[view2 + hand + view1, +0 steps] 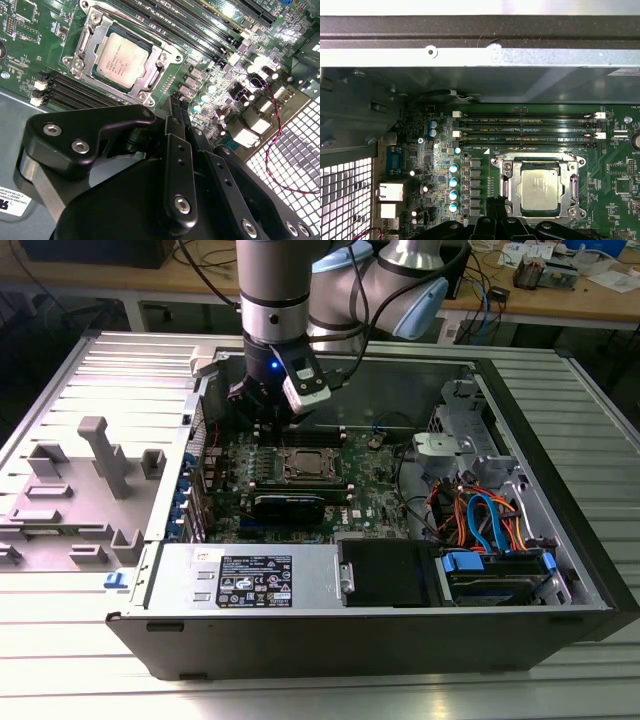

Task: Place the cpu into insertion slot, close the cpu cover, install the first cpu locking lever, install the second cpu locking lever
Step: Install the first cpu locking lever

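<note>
Over toward the exterior view's left, the gripper [262, 422] hangs just beside the slot [288, 468], fingers pinched together on nothing. The cpu [123, 60] already sits in the slot, with the cover [86, 47] folded flat around it. Orange and blue cables [485, 520] lie further right.
</note>
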